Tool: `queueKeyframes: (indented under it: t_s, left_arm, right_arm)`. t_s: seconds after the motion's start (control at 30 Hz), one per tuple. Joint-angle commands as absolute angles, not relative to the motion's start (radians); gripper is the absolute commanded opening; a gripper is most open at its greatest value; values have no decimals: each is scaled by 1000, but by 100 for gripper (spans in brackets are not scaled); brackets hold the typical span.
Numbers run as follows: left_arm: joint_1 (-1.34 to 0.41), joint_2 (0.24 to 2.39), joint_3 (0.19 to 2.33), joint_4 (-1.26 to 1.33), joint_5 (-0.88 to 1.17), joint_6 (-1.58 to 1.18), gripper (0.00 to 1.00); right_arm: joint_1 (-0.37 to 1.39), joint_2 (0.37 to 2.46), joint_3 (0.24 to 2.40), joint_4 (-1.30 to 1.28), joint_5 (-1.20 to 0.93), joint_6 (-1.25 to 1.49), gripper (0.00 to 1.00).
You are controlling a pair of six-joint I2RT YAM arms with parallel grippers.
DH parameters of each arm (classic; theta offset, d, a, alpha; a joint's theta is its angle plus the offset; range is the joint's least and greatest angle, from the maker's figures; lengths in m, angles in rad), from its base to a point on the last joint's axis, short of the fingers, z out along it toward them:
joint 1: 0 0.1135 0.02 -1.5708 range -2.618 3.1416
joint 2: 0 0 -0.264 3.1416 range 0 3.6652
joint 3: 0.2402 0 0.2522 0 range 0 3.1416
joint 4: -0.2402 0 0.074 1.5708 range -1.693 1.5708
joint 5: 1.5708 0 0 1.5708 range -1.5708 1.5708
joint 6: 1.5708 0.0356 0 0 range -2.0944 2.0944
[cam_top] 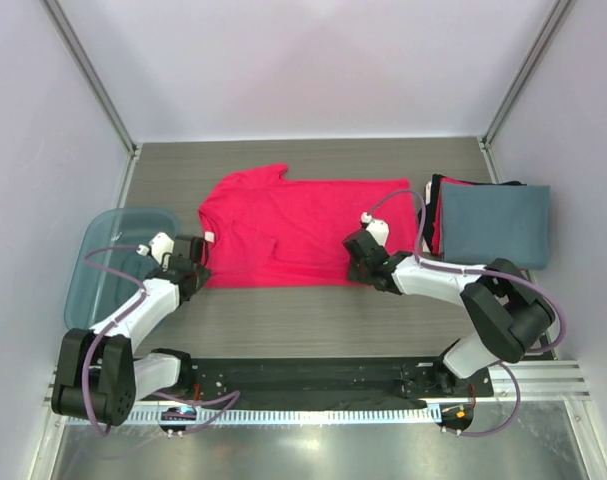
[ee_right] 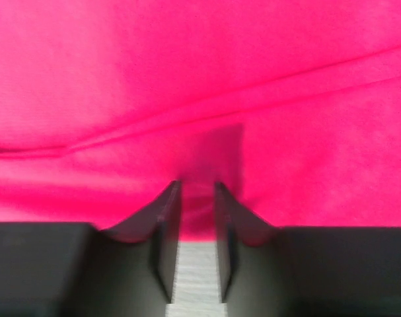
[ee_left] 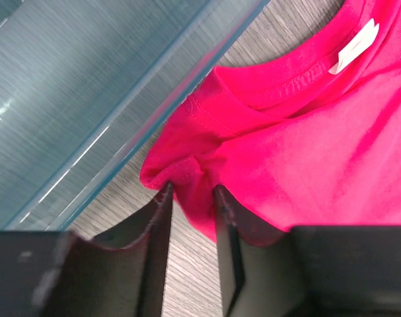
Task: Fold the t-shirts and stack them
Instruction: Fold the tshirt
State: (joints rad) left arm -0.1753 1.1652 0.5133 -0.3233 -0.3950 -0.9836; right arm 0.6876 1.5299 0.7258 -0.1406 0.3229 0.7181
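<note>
Top external view shows the pink-red t-shirt [cam_top: 303,230] lying flat on the table [cam_top: 283,320] between the two grippers. The left gripper [ee_left: 190,195] is open at the shirt's edge near the collar. The blue bin [ee_left: 88,86] sits just beside it. The right gripper [ee_right: 197,191] seems open over the shirt's bottom edge, but that close view is blurry. Just past it, a folded blue-grey t-shirt [cam_top: 493,222] tops a small pile.
</note>
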Motion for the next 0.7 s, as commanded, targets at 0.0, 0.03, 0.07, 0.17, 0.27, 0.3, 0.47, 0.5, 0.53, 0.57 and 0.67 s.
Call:
queueKeyframes:
  t_s: [0.0,0.03,0.07,0.17,0.27,0.3,0.47,0.5,0.53,0.57,0.67]
  left_arm:
    - [-167,1149,514,-316,-439,-954,34]
    - [-166,1147,518,-314,-430,-947,36]
    - [-167,1144,523,-314,-419,-939,39]
    - [-169,1106,541,-313,-376,-891,50]
    - [-173,1048,557,-318,-342,-847,60]
    - [-176,1034,560,-318,-341,-842,62]
    - [-215,982,600,-328,-293,-819,75]
    - [-228,985,624,-328,-293,-816,75]
    - [-267,992,636,-327,-296,-813,76]
    - [-287,1003,650,-321,-296,-807,77]
    - [-368,1066,716,-292,-284,-776,76]
  right_arm:
    - [683,1473,739,-184,351,697,34]
    - [681,1465,755,-204,353,687,36]
    - [681,1462,768,-218,362,681,38]
    - [669,1457,824,-261,370,650,40]
    - [628,1453,853,-290,377,640,40]
    - [611,1450,857,-294,376,640,41]
    - [502,1439,865,-328,405,653,42]
    - [467,1446,876,-336,408,657,46]
    - [448,1453,887,-369,437,664,50]
    - [433,1457,896,-382,445,681,51]
    - [382,1479,928,-426,491,721,50]
